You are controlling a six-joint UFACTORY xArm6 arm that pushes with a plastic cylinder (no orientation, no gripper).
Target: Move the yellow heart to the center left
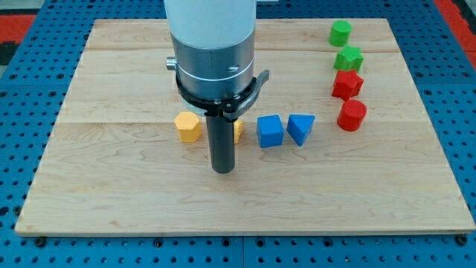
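Note:
My tip [222, 169] rests on the wooden board [111, 186], a little below the board's middle. A yellow block [239, 131], mostly hidden behind the rod, peeks out at the rod's right edge; its shape cannot be made out. A yellow hexagon-like block [188, 127] sits just to the left of the rod, above and left of the tip. A blue cube [270, 131] and a blue triangle [300, 128] lie to the right of the rod.
At the view's upper right stand a green block [341, 33], a green star-like block [348, 58], a red star-like block [346, 84] and a red cylinder-like block [352, 115]. The arm's wide white and grey body [212, 52] hides the board's top middle.

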